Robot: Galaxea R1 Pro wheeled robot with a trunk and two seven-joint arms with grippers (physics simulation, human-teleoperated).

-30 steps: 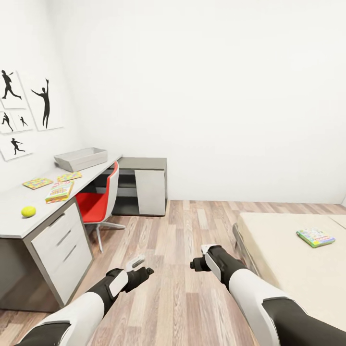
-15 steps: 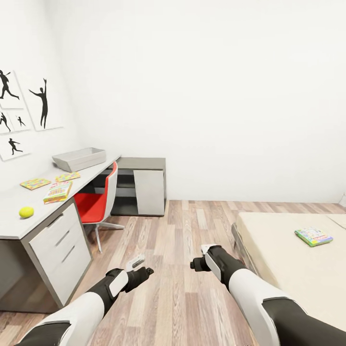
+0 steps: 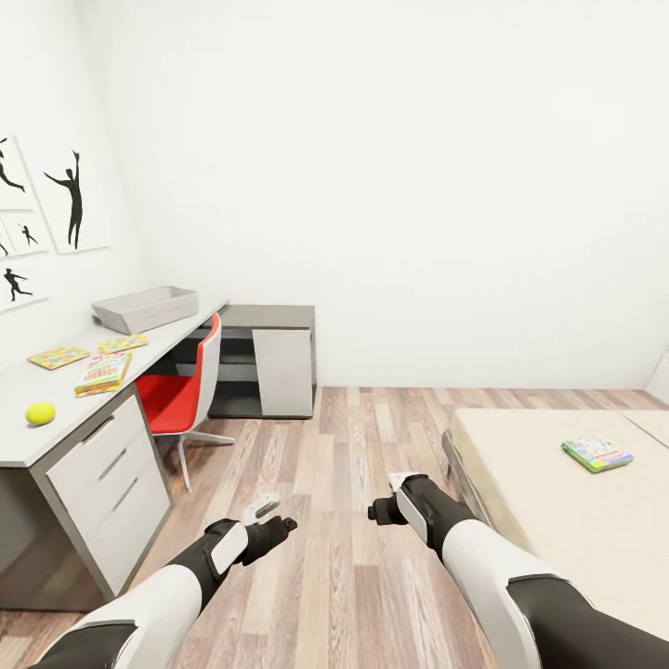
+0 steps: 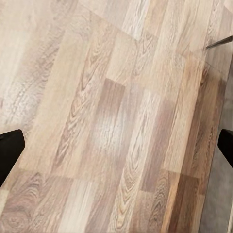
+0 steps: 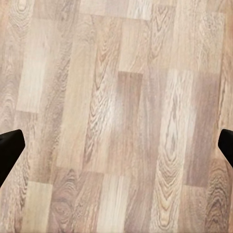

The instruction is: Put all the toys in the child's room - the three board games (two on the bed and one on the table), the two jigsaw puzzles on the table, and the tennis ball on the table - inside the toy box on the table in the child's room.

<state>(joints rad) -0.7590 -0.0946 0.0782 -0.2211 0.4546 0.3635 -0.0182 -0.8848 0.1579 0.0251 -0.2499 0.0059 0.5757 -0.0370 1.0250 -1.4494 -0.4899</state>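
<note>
Both grippers hang low over the wood floor (image 3: pixel 344 557), the left gripper (image 3: pixel 279 526) and the right gripper (image 3: pixel 379 510) each empty; in the wrist views their dark fingertips (image 4: pixel 8 150) sit at opposite edges over bare planks, so the jaws stand wide apart, the right's fingertips (image 5: pixel 9 148) likewise.

Against the picture of a second ago, the arms keep the same pose while the whole scene has slid leftward and slightly down, so the camera has turned, not the furniture.

On the table (image 3: pixel 19 437), nearest to farthest, lie the tennis ball (image 3: pixel 40 413), a yellow-green-red board game (image 3: pixel 102 373), two jigsaw puzzles (image 3: pixel 59 357) (image 3: pixel 122 344) apart from each other, and the toy box (image 3: pixel 145 308) at the far end. A red chair (image 3: pixel 181 400) stands tucked at the table. On the bed (image 3: pixel 557 520) lies one board game (image 3: pixel 596 454), green-edged. No lettering on either box is legible. Silhouette posters (image 3: pixel 70 195) hang on the wall above the table.
</note>
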